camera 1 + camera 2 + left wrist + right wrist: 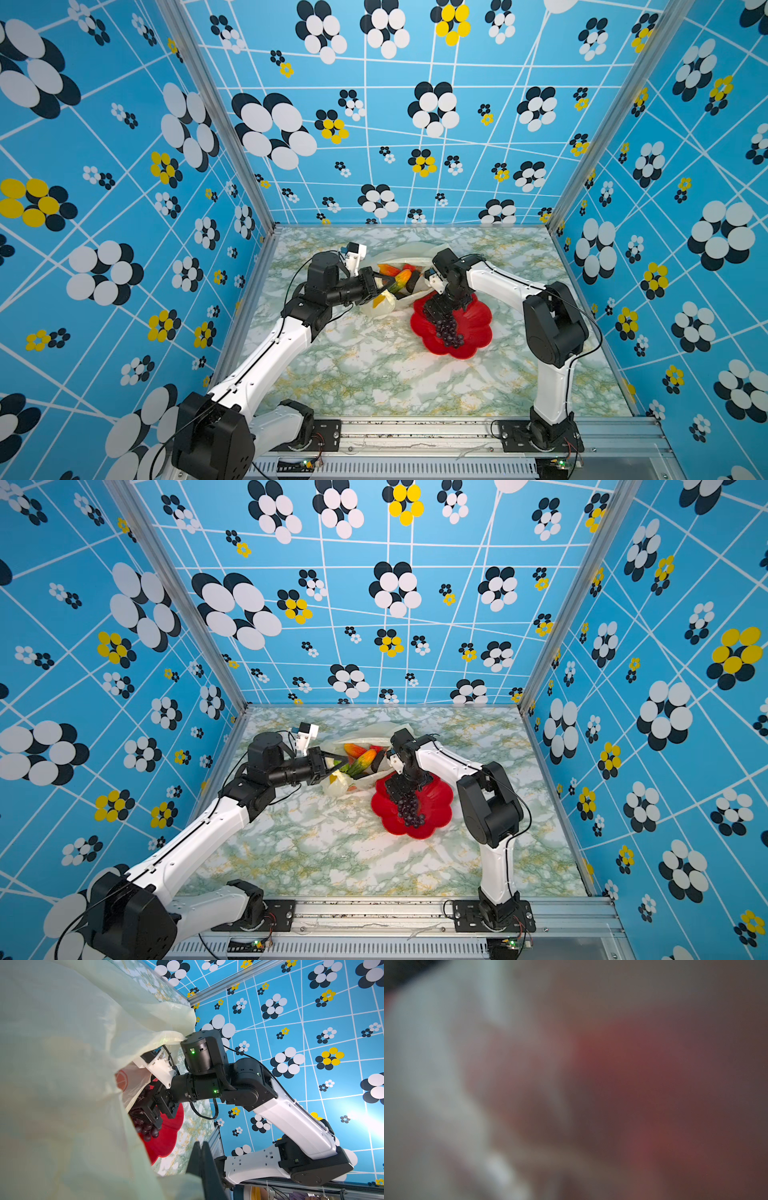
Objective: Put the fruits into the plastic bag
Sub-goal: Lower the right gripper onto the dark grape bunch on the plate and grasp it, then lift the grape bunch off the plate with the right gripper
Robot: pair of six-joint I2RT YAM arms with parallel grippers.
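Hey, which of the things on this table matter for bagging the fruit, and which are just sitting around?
Part of the job: plastic bag, fruits already inside it, grape bunch, left end effector, right end effector.
Just lying about: red flower-shaped plate under the grapes.

Both top views: high over front edge, tilted down at whole table [374,374], near-identical scene. Left wrist view: looks along left pincer [200,1147], bag [62,1064] close beside it, right arm [291,1115] and plate [166,1147] beyond pincer, shared with top views. Right wrist view: too near, blurred.
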